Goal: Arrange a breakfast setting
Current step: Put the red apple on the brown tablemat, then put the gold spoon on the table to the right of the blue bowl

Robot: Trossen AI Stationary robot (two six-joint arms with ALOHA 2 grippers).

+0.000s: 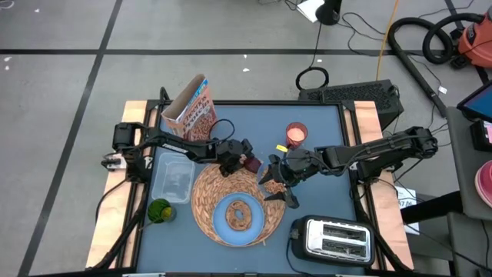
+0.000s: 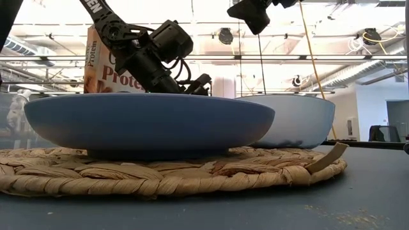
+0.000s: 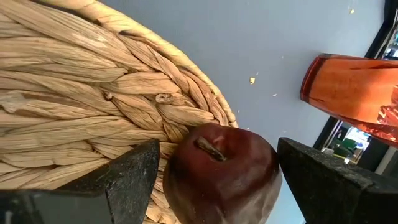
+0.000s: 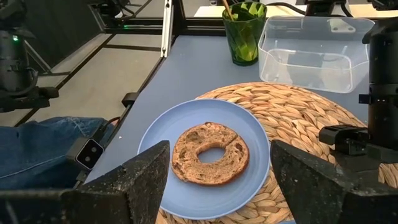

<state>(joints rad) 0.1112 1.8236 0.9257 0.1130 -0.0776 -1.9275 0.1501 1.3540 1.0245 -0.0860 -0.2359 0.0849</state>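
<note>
The round straw placemat (image 1: 206, 192) lies mid-table with the light-blue plate (image 1: 223, 227) on it, and the brown ring-shaped bread (image 4: 210, 154) lies on the plate. A dark-red apple (image 3: 221, 174) sits at the placemat's far edge (image 3: 186, 93), stem up. My left gripper (image 1: 244, 160) has a finger close on each side of it. My right gripper (image 1: 278, 188) is open and empty above the placemat's right edge, beside the plate (image 4: 155, 155). The cereal box (image 1: 192, 108) stands at the far left. The clear bowl (image 1: 173, 181) stands left of the placemat. My left gripper's fingers (image 3: 127, 177) stand on either side of the apple's body (image 3: 180, 180), slanting down from the table's left. A thin strip of mat shows between one finger and the apple. Whether the other finger touches it, I cannot tell.
An orange cup (image 1: 297, 135) stands at the far side, right of the apple. A green cup (image 1: 160, 210) stands near the clear bowl. The chrome-and-black toaster (image 1: 330, 238) stands at the near right corner. Bare blue table shows at the far middle.
</note>
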